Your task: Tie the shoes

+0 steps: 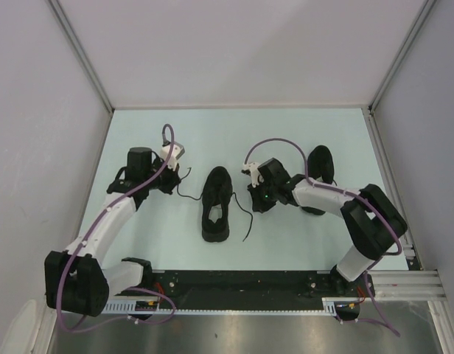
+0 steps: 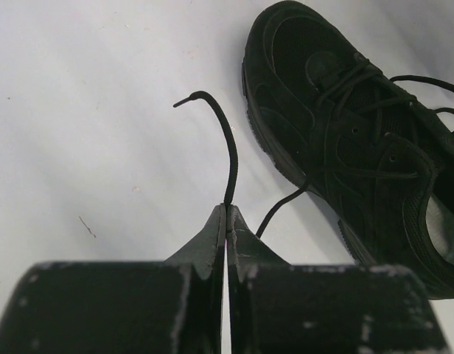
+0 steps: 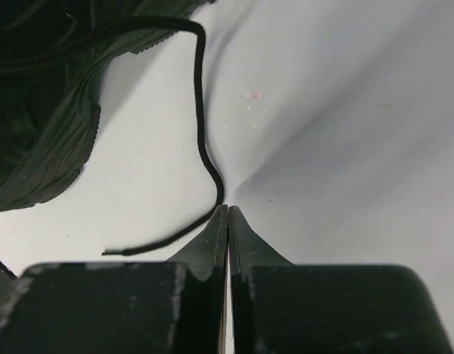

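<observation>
We have one lace end pinched, sneaker point(image 1: 216, 203) between the arms.
Left gripper point(image 2: 226, 210) clamped on left lace point(image 2: 228, 147), right gripper point(image 3: 228, 210) shut empty beside right lace point(image 3: 201, 110). Sneaker mid-frame, long axis vertical, toe up, arms about equally near. Pinching the right lace looks next.

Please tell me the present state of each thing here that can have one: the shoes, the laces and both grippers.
sneaker: upright on its sole, untied, laces loose.
left lace: pinched near its end, tip free.
right lace: loose on the table, not held.
left gripper: shut on left lace.
right gripper: shut, empty, beside right lace.
second shoe: partly hidden; its laces cannot be seen.
</observation>
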Robot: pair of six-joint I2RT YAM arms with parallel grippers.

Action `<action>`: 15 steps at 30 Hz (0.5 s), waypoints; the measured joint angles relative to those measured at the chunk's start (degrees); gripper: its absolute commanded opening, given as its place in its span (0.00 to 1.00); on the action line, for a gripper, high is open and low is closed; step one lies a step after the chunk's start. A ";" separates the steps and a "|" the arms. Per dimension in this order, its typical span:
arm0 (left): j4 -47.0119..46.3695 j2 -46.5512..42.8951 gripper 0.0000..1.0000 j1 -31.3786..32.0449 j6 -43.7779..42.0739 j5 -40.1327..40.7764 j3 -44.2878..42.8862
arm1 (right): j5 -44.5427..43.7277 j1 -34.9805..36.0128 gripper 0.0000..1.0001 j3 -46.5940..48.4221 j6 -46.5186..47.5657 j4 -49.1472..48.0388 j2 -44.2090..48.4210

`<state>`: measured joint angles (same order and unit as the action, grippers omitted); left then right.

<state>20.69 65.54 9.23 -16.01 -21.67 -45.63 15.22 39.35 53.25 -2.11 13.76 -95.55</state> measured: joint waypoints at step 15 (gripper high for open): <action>1.57 -5.11 0.00 0.00 -0.59 -1.49 0.02 | -1.86 0.79 0.37 -0.04 1.64 2.58 5.95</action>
<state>22.26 60.42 9.23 -16.60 -23.16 -45.60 13.37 40.14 53.21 -0.47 16.34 -89.60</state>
